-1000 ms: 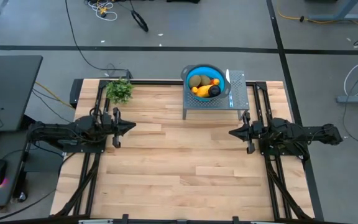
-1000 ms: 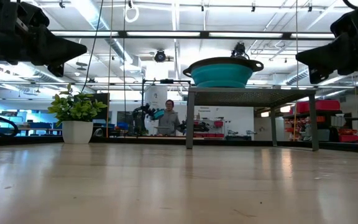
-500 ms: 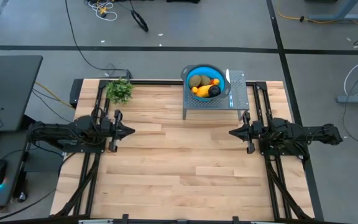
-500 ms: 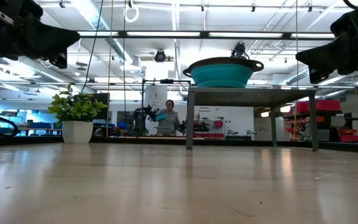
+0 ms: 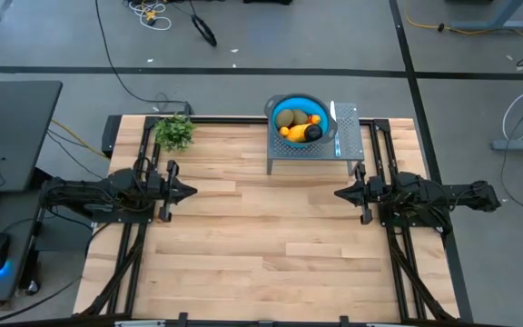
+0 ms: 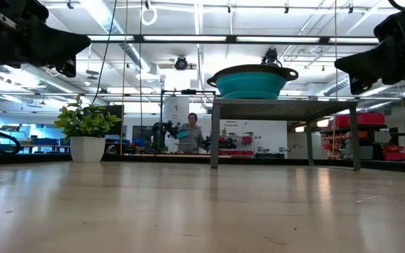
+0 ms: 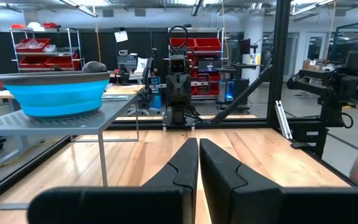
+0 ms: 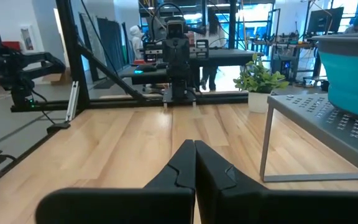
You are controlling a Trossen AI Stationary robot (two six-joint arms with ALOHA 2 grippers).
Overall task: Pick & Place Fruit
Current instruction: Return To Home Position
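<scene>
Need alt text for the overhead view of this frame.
Fruit fills a blue bowl on a small grey shelf at the wooden table's far edge, a plant farther along that edge. The left gripper and right gripper sit shut and empty over opposite sides, pointing inward.

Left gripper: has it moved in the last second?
Yes, slightly: the left gripper has turned a little, staying over its own side.

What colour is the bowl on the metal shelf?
Bright blue bowl with a dark grey rim; clearest in the left wrist view.
</scene>
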